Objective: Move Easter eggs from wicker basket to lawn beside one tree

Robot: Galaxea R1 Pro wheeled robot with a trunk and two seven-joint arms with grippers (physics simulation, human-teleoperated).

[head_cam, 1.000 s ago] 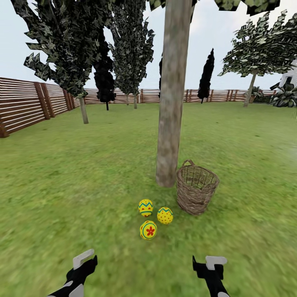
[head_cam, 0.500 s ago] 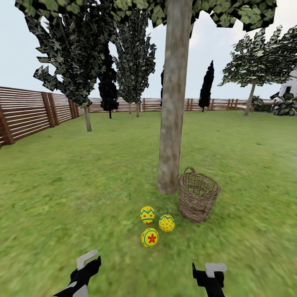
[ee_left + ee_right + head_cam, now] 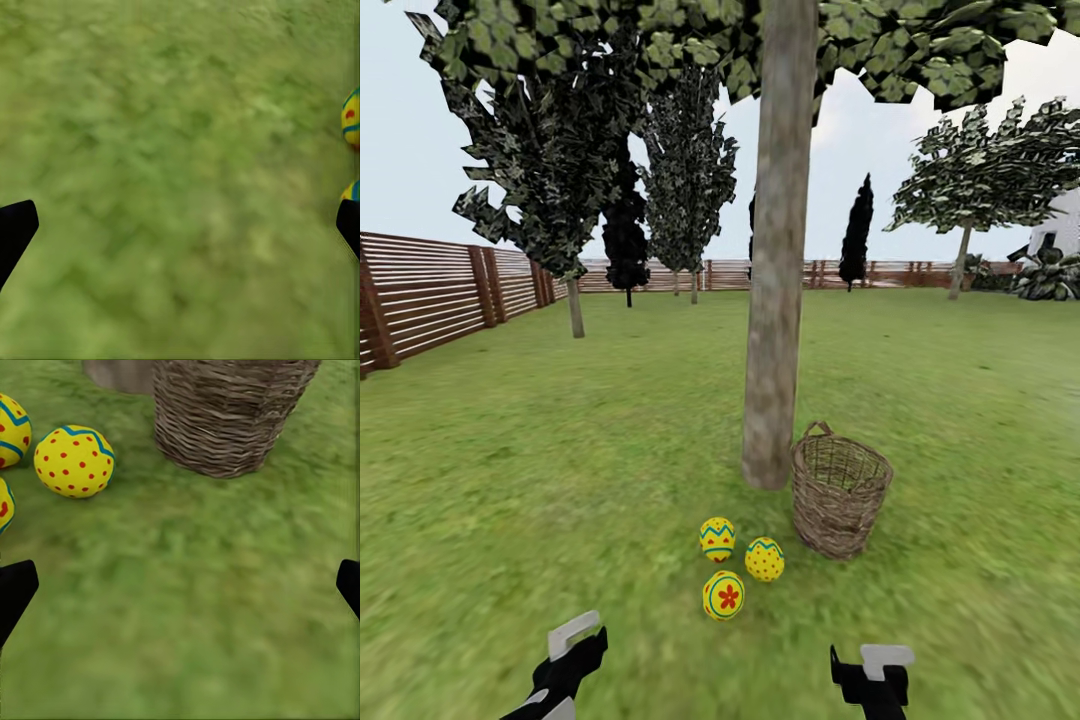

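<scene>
Nearest me, my left pincer (image 3: 575,655) and right pincer (image 3: 872,672) hang low over the lawn (image 3: 510,480), both spread wide with nothing between their fingers; in each wrist view the dark fingertips sit at opposite edges over bare grass. Both sit a little lower in my head view than a second ago, and the whole scene has slid downward with them, so my head has tipped up rather than anything on the ground having moved.

Just ahead, the three Easter eggs lie in a tight cluster on the grass: the flower egg (image 3: 723,595) closest to me, the dotted egg (image 3: 764,559) beside it to the right, and the zigzag egg (image 3: 717,539) behind. Their spacing matches the earlier view.

Just right of the eggs and slightly beyond stands the wicker basket (image 3: 840,495), upright, with no egg visible inside. The tree (image 3: 775,300) rises immediately left of the basket, just behind the eggs. More of its leafy crown now shows.

Far back, a wooden fence (image 3: 420,300) rings the garden, with dark cypresses (image 3: 855,235) before it.
</scene>
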